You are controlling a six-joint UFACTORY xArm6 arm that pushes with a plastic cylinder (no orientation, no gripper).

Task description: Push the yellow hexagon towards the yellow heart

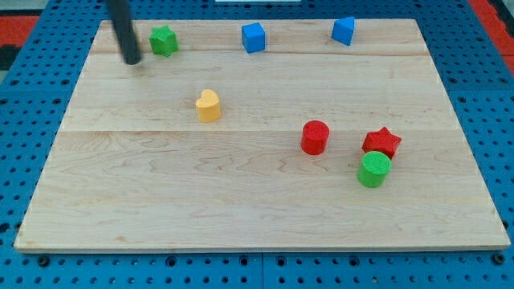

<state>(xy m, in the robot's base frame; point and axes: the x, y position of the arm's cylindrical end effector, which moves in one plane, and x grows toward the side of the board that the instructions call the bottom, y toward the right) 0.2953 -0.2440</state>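
Note:
The yellow heart [208, 105] lies on the wooden board [241, 185], left of centre. No yellow hexagon shows anywhere in the view. My tip [132, 60] rests on the board near the top left corner, just left of a green star [164, 40] and well up and left of the yellow heart. The dark rod rises from the tip out of the view's top.
A blue cube [253, 37] and a second blue block [344, 30] sit along the top edge. A red cylinder [315, 137], a red star [381, 143] and a green cylinder [373, 169] cluster at the right. Blue pegboard surrounds the board.

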